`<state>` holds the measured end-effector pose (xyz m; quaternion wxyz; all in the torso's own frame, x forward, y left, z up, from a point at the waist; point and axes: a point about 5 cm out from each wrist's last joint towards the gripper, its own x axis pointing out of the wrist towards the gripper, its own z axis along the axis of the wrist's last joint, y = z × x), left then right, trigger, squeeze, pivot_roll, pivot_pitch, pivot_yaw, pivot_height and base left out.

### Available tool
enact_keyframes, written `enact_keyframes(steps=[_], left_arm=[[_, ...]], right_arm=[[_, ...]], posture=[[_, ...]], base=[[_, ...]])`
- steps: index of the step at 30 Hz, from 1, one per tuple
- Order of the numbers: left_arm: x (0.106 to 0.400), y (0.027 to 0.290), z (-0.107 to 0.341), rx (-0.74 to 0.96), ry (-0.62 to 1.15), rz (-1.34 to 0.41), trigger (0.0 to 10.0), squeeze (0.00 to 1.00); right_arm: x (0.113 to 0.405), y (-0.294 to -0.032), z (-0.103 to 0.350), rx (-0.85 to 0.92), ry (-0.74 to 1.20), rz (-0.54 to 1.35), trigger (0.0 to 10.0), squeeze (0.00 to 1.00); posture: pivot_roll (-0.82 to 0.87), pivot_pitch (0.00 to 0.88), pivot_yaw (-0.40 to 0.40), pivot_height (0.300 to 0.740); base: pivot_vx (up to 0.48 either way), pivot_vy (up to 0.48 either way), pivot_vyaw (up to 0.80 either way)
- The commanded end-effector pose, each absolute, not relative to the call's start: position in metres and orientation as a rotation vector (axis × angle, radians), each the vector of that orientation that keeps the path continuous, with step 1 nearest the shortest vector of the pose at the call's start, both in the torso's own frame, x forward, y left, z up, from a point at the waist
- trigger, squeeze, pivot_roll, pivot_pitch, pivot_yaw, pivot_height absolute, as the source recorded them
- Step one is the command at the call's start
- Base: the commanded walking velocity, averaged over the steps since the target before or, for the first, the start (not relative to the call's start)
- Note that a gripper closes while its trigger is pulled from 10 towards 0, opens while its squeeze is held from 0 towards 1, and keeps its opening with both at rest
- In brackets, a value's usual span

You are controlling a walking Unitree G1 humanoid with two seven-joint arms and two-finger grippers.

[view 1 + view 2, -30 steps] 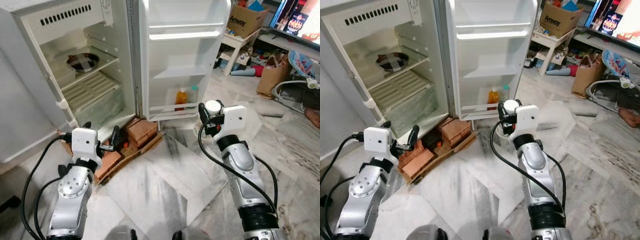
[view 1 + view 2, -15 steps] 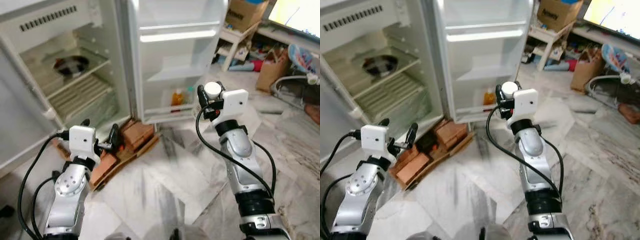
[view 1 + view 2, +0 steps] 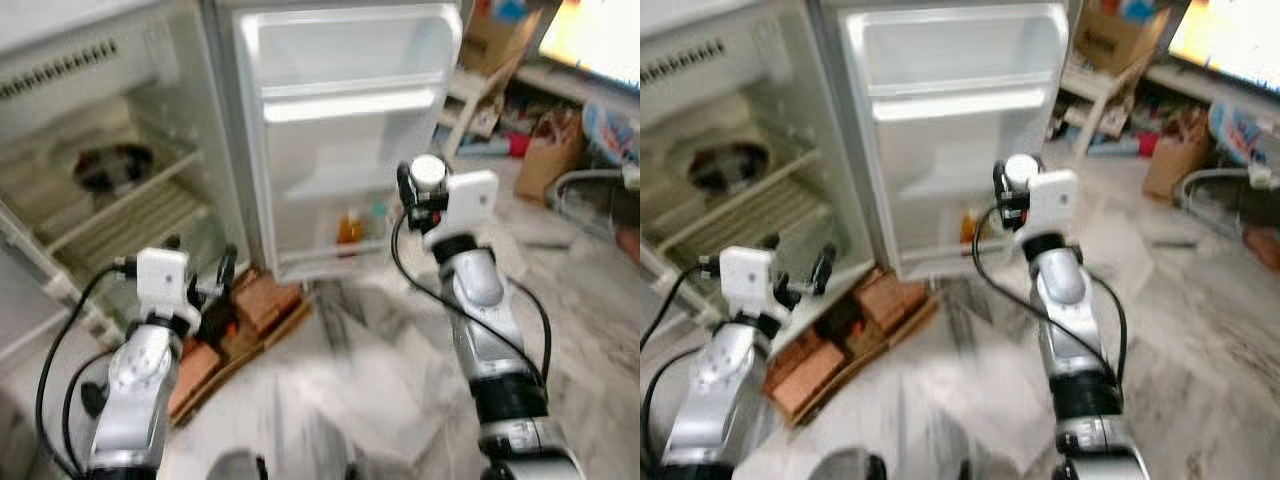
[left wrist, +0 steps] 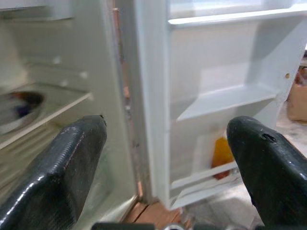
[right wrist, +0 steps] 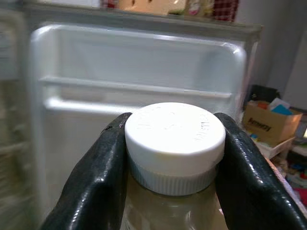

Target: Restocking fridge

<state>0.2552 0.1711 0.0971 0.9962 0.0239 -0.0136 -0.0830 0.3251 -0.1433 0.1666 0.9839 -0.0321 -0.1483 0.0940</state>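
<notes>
I am holding a bottle (image 5: 172,167) in my right claw (image 5: 173,143), fingers clamped on either side just under its white cap (image 5: 175,132). Pale yellowish liquid is showing below the cap, so I am judging it fairly heavy for its size and likely to slosh. The wall is probably smooth, slippery plastic; gripping at the ribbed neck under the cap's lip looks like the safest hold, since the lip should stop it sliding down.

Beyond the right claw, the open fridge door (image 3: 350,130) is facing me, its shelves mostly bare. An orange bottle (image 3: 349,226) is standing in the door's bottom rack, below and beyond the held bottle.

My left claw (image 4: 168,163) is empty, fingers spread wide apart, pointing at the edge between the fridge compartment (image 3: 110,190) and the door. A dark dish (image 3: 103,167) is sitting on an inner shelf, beyond that claw. Bricks (image 3: 262,300) are lying on the floor near it.
</notes>
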Motion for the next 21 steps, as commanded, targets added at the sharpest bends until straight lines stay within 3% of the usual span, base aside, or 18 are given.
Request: enact_keyframes(steps=[1,15,21], left_arm=[[0.256,0.165,0.099,0.041,-0.033,-0.189,10.0,0.0],[0.257,0.164,0.1,0.026,-0.034,-0.189,10.0,0.0],[0.257,0.163,0.1,0.036,-0.033,-0.189,10.0,0.0]], right_arm=[[0.329,-0.151,0.189,-0.082,-0.385,0.167,10.0,0.0],[0.34,-0.147,0.23,-0.161,-0.539,0.163,10.0,0.0],[0.338,-0.14,0.243,-0.201,-0.602,0.198,10.0,0.0]], posture=[[-0.02,0.043,-0.031,0.74],[-0.01,0.041,-0.034,0.74],[-0.01,0.044,-0.033,0.74]], base=[[0.461,0.0,0.0],[0.459,0.0,0.0],[0.291,0.129,0.0]])
